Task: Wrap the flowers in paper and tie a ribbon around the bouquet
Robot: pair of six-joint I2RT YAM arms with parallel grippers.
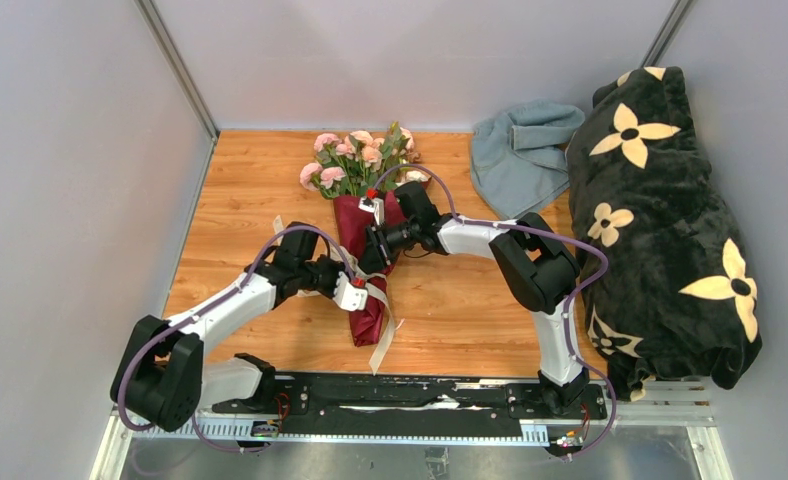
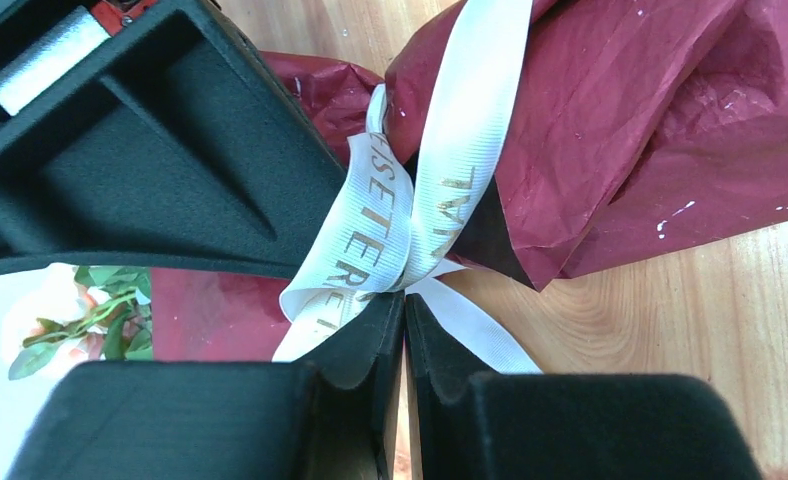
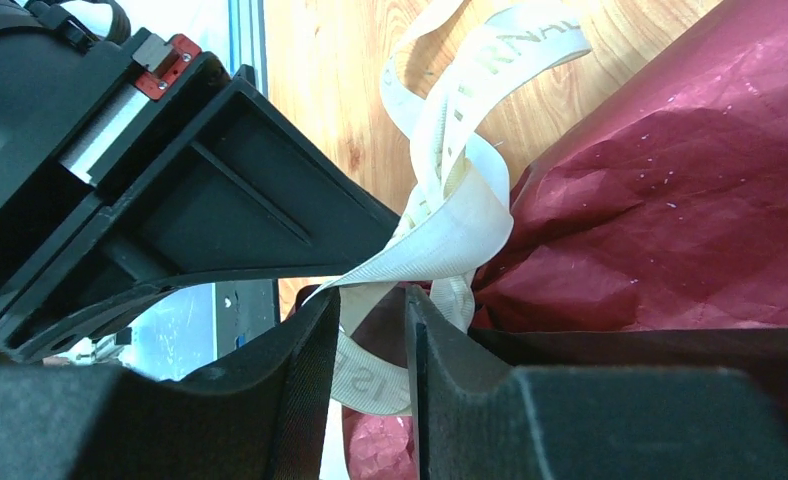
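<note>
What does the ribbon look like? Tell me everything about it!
The ribbon is a long, flat, cream woven strip with gold letters. It crosses itself loosely over the narrow part of the dark red paper, with no bow yet. The left gripper pinches it at the crossing; it also runs between the parted fingers of the right gripper. A loose tail lies on the wooden table.

The bouquet (image 1: 366, 322) lies on the middle of the tabletop (image 1: 450, 310), its flowers (image 1: 355, 155) at the far end, its narrow end toward the near edge. The ribbon (image 2: 460, 120) crosses it near the narrow end. A cloth (image 1: 515, 150) lies toward the far right corner, a blanket (image 1: 660, 210) just right of it.
</note>
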